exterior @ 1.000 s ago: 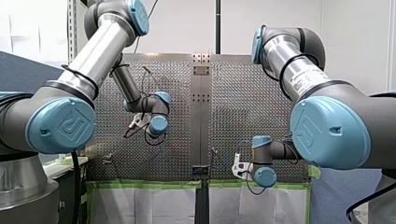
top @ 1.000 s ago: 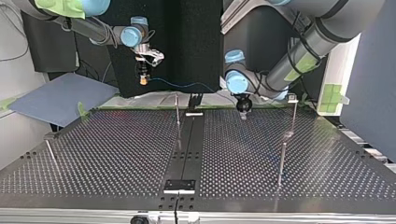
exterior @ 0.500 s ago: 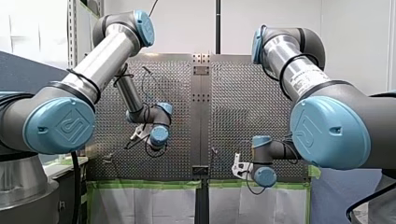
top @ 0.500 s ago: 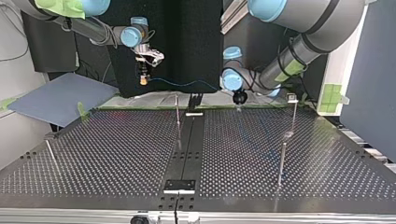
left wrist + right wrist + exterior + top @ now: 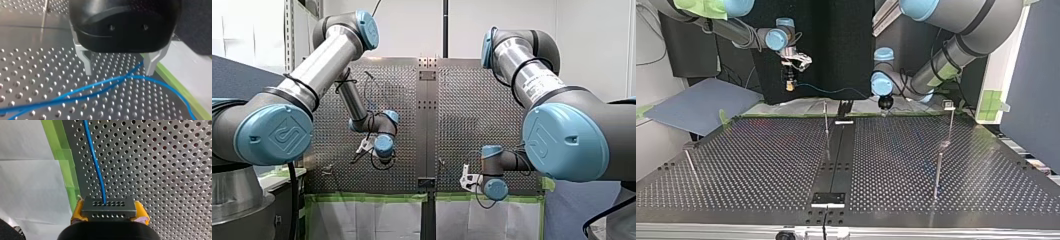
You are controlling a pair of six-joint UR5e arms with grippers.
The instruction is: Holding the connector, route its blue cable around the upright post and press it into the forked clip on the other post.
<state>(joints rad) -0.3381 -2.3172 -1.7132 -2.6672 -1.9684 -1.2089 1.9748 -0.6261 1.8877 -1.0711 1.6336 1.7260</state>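
My right gripper point(image 5: 109, 213): squeezed tight on the connector point(image 5: 109, 207), a grey block with rows of tiny holes, one yellow pad point(image 5: 76, 213) on each side. Out of the connector's front, the blue cable point(image 5: 96, 167), running away over the table point(image 5: 162, 157) full of holes. Just beside the cable, a strip of green tape point(image 5: 65, 160) and a white sheet point(image 5: 27, 185).

My left gripper point(image 5: 119, 68): black body, two pale metal fingers point(image 5: 86, 61) spread wide apart, holding nothing. Blue cable here too, lying in loose curves on the table, under and between those fingers, not pinched.

In the top view: connector up in the air past the table's far edge, at the view's left. Cable hanging in a low bow toward the left gripper near the middle. Thin upright post point(image 5: 826, 122) standing between the two. Another thin post point(image 5: 950, 122) with a small pale head at the view's right, well apart from the cable.

Writing: a white label point(image 5: 539, 86) on my right arm in the front view, words too small to read. A raised square mark on the big blue cap point(image 5: 274, 135) of my left arm, no clear letters.
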